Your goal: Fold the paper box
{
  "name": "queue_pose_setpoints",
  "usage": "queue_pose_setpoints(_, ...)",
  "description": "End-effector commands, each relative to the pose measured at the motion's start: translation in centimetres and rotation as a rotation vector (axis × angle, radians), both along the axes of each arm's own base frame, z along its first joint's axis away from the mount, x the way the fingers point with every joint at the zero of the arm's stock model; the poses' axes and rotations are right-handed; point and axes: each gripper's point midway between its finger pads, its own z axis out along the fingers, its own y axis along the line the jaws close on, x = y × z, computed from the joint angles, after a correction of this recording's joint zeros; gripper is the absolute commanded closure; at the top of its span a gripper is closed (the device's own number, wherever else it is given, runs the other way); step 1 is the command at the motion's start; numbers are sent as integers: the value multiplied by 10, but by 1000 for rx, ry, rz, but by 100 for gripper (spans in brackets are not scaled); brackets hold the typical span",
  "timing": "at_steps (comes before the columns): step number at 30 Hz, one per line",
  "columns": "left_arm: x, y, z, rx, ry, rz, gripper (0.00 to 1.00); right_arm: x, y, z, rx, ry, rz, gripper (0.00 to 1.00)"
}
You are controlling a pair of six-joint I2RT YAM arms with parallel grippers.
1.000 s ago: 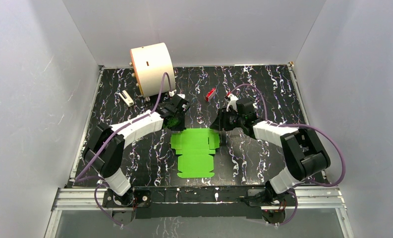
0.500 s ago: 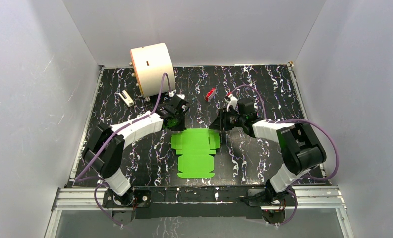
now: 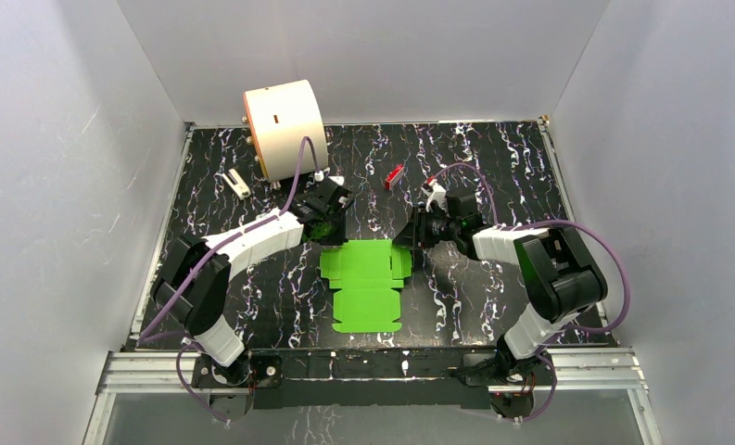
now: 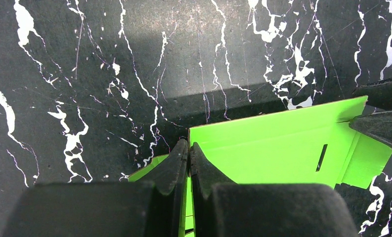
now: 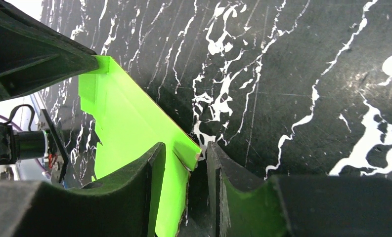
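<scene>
The paper box [image 3: 368, 278] is a bright green creased sheet lying flat on the black marbled table [image 3: 493, 167], with its far edge raised. My left gripper [image 3: 332, 230] is at the sheet's far left corner. In the left wrist view it [image 4: 189, 146] is shut, with a strip of green sheet [image 4: 273, 143] pinched between the fingers. My right gripper [image 3: 408, 243] is at the far right corner. In the right wrist view its jaws [image 5: 186, 148] stand apart on either side of the green corner flap [image 5: 186, 150], with a gap beside the right finger [image 5: 218, 163].
A large cream cylinder [image 3: 285, 128] stands at the back left. A small red block [image 3: 394, 175] lies behind the grippers, and a small white object [image 3: 237, 184] lies near the left edge. White walls enclose the table on three sides.
The right gripper's jaws have drawn a little closer together around the corner flap, and its wrist has shifted slightly. The left gripper and the sheet have stayed in place.
</scene>
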Motion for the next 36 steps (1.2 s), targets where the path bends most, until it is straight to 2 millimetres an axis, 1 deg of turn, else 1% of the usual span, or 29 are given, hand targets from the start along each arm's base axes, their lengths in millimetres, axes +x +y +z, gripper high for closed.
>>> queue_pose_setpoints(1, 4, 0, 20, -33, -52, 9, 100, 2, 7, 12, 63, -44, 36, 57)
queue_pose_setpoints(5, 3, -2, 19, -37, -48, 6, 100, 2, 9, 15, 72, -48, 47, 62)
queue_pose_setpoints(8, 3, -2, 19, -42, -47, 5, 100, 2, 10, 14, 75, -42, 55, 64)
queue_pose_setpoints(11, 3, -3, 20, -47, -48, 6, 100, 2, 11, 13, 79, -36, 62, 69)
queue_pose_setpoints(15, 3, -4, 20, -54, -47, 6, 100, 2, 13, 13, 81, -28, 67, 78)
queue_pose_setpoints(18, 4, -6, 20, -61, -47, 5, 100, 4, 14, 14, 76, -22, 70, 90)
queue_pose_setpoints(19, 4, -7, 20, -62, -44, 4, 100, 5, 14, 15, 71, -22, 71, 92)
queue_pose_setpoints(24, 5, -12, 21, -81, -36, 2, 100, 12, 13, 15, -24, -18, 49, 96)
queue_pose_setpoints(26, 5, -15, 22, -95, -30, -2, 100, 16, 11, 14, -77, -12, 29, 96)
queue_pose_setpoints(27, 5, -17, 22, -101, -26, -3, 100, 21, 11, 17, -104, -24, 26, 96)
queue_pose_setpoints(33, 6, -27, 25, -147, -12, -7, 100, 27, 6, 14, -279, -9, -13, 96)
queue_pose_setpoints(36, 7, -29, 25, -158, -9, 12, 100, 31, 6, 16, -350, -14, -30, 97)
